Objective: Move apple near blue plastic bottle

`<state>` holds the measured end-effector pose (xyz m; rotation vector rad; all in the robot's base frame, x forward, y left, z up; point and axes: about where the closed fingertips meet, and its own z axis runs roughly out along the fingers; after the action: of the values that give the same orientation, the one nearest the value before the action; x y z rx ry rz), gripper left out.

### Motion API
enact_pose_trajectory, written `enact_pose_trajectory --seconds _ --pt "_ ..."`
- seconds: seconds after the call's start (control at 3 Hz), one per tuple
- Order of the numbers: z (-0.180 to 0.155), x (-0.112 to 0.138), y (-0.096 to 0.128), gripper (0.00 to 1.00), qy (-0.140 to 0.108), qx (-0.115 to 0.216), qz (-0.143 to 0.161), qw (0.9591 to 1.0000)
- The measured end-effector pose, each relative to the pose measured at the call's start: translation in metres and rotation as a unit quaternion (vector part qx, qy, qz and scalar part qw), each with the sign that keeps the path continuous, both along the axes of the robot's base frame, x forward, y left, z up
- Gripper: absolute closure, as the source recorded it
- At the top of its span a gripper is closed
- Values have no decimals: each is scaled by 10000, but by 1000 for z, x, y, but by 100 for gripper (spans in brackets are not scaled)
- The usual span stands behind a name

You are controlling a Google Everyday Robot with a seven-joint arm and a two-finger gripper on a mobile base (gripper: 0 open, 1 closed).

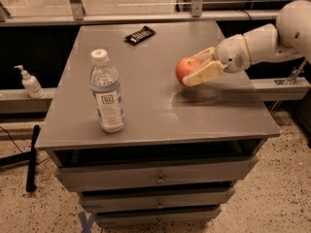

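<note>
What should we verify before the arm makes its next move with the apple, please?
1. Grip: the gripper, over the table's right side, has its fingers shut on the apple: ok.
2. Clearance: the apple appears lifted above the tabletop, with a shadow beneath it: ok.
3. Target: the blue plastic bottle stands upright near the front left: ok.
4. Path: only bare tabletop lies between apple and bottle: ok.
5. Bystander: the candy bar lies towards the back, off that path: ok.
6. Goal: apple near bottle: not ok, they are well apart.
</note>
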<state>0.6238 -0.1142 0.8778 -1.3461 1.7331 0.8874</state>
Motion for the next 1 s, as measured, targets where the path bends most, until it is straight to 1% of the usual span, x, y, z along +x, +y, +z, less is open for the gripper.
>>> enact_pose_trajectory --seconds 0.33,0.67,1.0 --pt "-19 -53 39 100 485 271 655 9963" --pt "-25 -87 77 100 752 573 1169 9886" --pt "-22 -107 104 100 828 800 1510 9818"
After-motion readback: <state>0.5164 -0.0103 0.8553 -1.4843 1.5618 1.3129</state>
